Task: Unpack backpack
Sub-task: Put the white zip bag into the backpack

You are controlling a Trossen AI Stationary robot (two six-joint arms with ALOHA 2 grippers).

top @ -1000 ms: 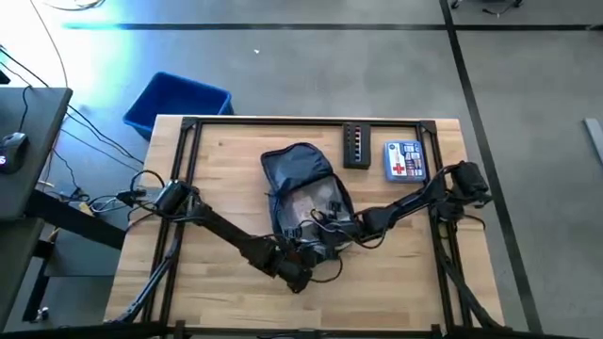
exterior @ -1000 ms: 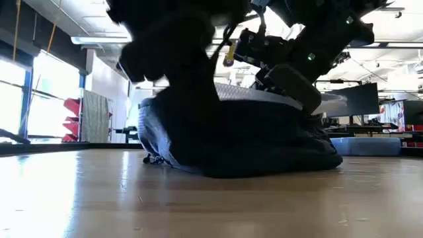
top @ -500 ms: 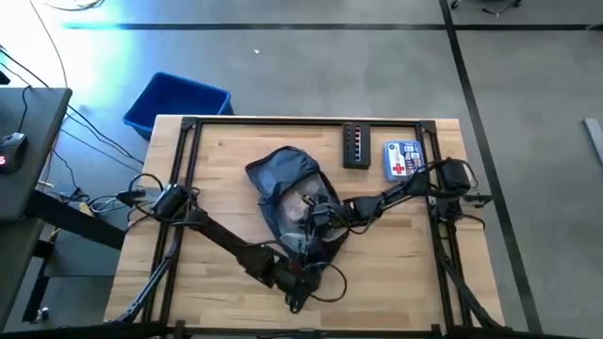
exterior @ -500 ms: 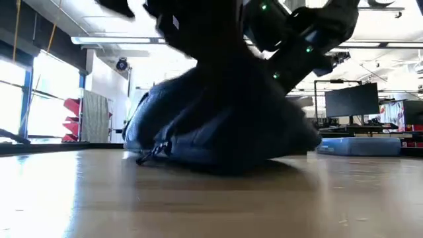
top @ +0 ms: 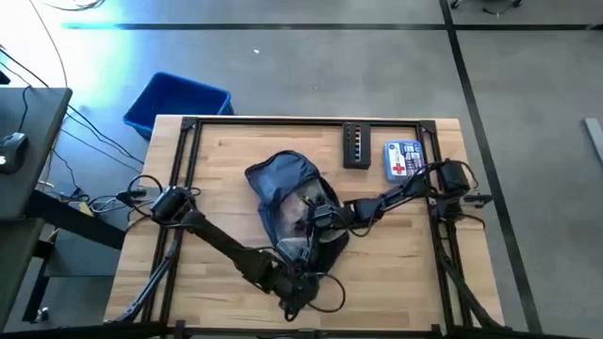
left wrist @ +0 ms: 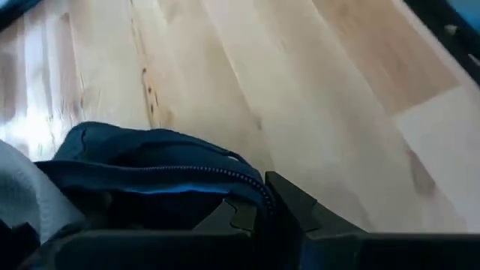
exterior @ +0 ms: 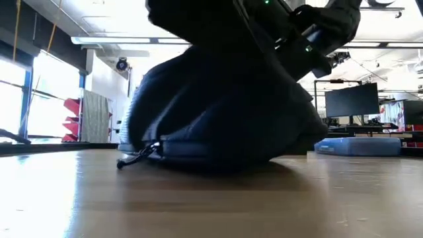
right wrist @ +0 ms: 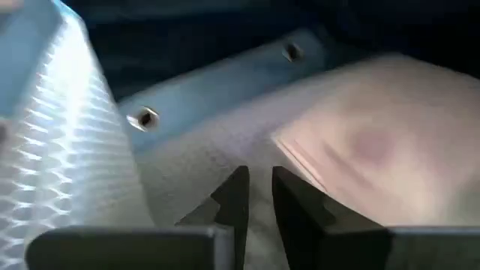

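**Both grippers at the backpack's open mouth**

The right gripper (right wrist: 255, 199) is pushed into the backpack (top: 287, 184), its fingers (right wrist: 234, 196) drawn almost together with only a thin slit between them, clamping nothing that can be made out. Right ahead of its tips lies pale, clear-looking material with a ribbed, shiny fold to one side and two small metal studs on a bluish band beyond; what the item is cannot be told.

The left gripper (top: 300, 282) sits at the near end of the backpack, on the side closest to the desk's front edge. In its wrist view a dark fingertip (left wrist: 289, 202) touches the zippered navy rim, but whether the fingers are spread or closed on the fabric cannot be told.

Around both grippers, the backpack lies near the middle of the wooden desk (top: 226, 202), bulging upward in the low view with a zipper pull trailing on the wood. Farther beyond the right gripper, near the far edge, rest a black rectangular box (top: 357, 146) and, just beside it, a blue and white first-aid pouch (top: 403, 160). A blue bin (top: 176, 102) stands on the floor off the far left corner.
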